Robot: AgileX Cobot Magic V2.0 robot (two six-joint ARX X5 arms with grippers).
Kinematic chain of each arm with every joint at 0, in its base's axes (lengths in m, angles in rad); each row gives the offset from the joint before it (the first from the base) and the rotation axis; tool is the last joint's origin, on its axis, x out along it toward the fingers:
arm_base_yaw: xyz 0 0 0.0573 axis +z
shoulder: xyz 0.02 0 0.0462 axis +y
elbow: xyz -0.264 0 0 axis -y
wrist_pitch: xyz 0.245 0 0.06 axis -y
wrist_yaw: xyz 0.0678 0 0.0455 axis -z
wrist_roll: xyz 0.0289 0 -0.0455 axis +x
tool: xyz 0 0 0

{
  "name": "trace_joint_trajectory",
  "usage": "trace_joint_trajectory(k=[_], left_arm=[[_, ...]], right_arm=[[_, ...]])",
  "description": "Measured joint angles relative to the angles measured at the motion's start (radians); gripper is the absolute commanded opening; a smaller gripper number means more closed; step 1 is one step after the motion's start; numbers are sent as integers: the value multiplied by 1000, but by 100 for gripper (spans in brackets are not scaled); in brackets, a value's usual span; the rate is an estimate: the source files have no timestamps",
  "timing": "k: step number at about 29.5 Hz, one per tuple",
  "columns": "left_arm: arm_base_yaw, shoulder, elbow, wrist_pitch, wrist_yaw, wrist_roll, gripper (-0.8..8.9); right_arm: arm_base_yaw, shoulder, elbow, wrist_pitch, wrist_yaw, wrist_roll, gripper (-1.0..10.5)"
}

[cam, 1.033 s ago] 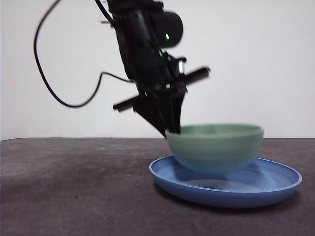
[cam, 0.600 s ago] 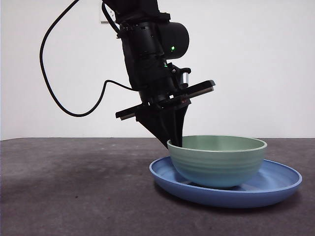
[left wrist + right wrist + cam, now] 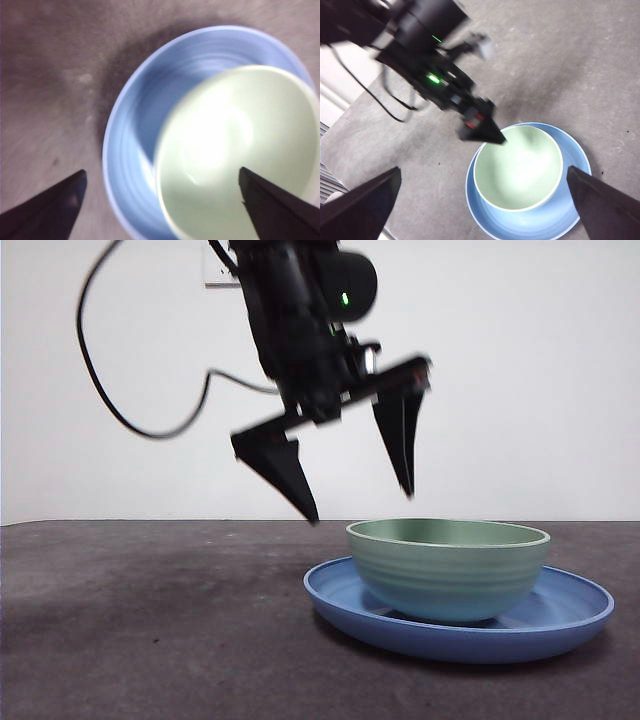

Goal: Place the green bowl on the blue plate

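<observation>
We saw a matte black robot arm built of stacked, boxy housings, with a black cylindrical module on one side carrying a small glowing green indicator light. A thin black cable looped out from the arm's body in a wide curve and ran back into it well below the cylinder's level. Below the cylinder sat a black crossbar with a small silvery fitting near it. From the crossbar hung the left gripper, two black, tapering, wedge-shaped jaws ending in sharp points. We saw the right gripper as two similar dark pointed jaws.
</observation>
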Motion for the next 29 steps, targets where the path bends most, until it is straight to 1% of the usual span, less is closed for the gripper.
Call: trace_joint_trajectory(k=[1, 4, 10, 16, 21, 29], left_arm=[[0, -43, 0, -13, -4, 4, 506], [0, -233, 2, -95, -62, 42, 506], [1, -569, -24, -211, -62, 113, 505], [1, -849, -180, -201, -63, 168, 504], [1, -1055, -341, -154, -63, 209, 503], [1, -1348, -586, -112, -63, 218, 503]], right_arm=[[0, 0, 0, 0, 0, 0, 652], [0, 0, 0, 0, 0, 0, 652], [0, 0, 0, 0, 0, 0, 652], [0, 0, 0, 0, 0, 0, 652], [0, 0, 0, 0, 0, 1, 652], [0, 0, 0, 0, 0, 8, 652]])
